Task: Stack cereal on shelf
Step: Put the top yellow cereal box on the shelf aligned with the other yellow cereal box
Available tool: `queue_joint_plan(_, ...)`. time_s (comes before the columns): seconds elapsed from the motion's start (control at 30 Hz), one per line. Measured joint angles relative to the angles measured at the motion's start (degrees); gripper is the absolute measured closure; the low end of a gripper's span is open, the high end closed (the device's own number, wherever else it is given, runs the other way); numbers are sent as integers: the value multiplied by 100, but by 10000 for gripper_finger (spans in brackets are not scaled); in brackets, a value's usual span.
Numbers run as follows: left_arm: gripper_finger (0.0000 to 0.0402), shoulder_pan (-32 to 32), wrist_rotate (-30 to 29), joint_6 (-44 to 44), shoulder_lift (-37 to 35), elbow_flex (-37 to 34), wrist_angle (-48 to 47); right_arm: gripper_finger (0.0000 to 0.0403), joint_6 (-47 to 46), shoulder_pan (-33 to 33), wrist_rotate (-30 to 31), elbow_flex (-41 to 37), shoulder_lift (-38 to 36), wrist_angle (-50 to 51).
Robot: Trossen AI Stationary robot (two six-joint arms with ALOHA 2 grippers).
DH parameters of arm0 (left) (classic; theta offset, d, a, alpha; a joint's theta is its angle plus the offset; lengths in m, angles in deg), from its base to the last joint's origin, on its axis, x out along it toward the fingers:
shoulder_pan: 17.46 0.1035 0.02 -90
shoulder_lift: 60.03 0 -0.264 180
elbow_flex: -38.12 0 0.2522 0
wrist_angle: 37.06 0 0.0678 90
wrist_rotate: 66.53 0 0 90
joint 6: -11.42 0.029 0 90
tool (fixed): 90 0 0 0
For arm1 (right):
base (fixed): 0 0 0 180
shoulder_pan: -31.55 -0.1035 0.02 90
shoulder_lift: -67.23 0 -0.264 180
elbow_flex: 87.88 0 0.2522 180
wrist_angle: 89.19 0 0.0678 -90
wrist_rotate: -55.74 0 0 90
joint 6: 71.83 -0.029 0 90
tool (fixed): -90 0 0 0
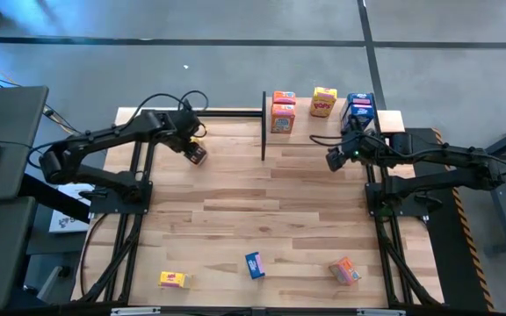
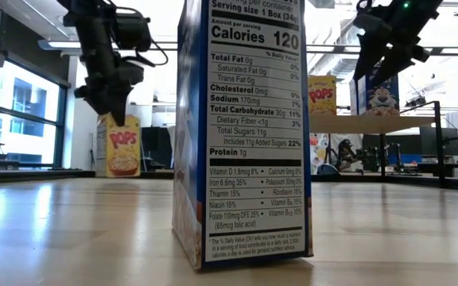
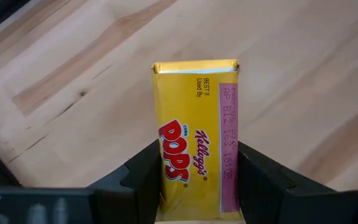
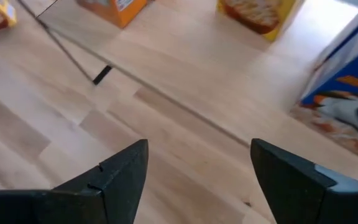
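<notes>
Nine cereal boxes can be counted from above. Toward the counter's far-left corner, the left tool (image 1: pixel 195 154) is clamped on a yellow Pops box (image 3: pixel 196 149), fingers on its two broad faces, low over the planks; whether the box touches the counter is hard to tell. Thin card like this is probably light and stiff only at its folds, so the sensible grip is a gentle one, since the broad printed faces would likely dent.

Along the near edge lie a yellow box (image 1: pixel 173 280), a blue box (image 1: pixel 254 264) and an orange box (image 1: pixel 344 271), well apart from one another. On the shelf (image 1: pixel 385 121) at the far edge stand an orange stack (image 1: pixel 283 111), another yellow Pops box (image 1: pixel 323 102) and two blue boxes at the shelf's right (image 1: pixel 359 107).

Just in front of those blue boxes hangs the right tool (image 1: pixel 336 159), fingers spread and holding nothing.

From counter height, the near blue box fills the middle of the picture and hides much of the shelf. Two boxes make up the orange stack.
</notes>
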Motion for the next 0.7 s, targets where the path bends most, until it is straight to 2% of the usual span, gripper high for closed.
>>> queue_joint_plan(0.27, 239, -578, 86, -62, -116, 382, -9, 126, 277, -26, -801, 0, 0, -579)
queue_joint_plan(0.53, 239, -1254, 87, -60, -116, 976, 20, 126, 1311, -321, -1621, 0, 0, -1984)
queue_joint_plan(0.7, 239, -1618, 81, -60, -114, 1186, 324, 126, 2007, -492, -1768, 0, 2, -2737)
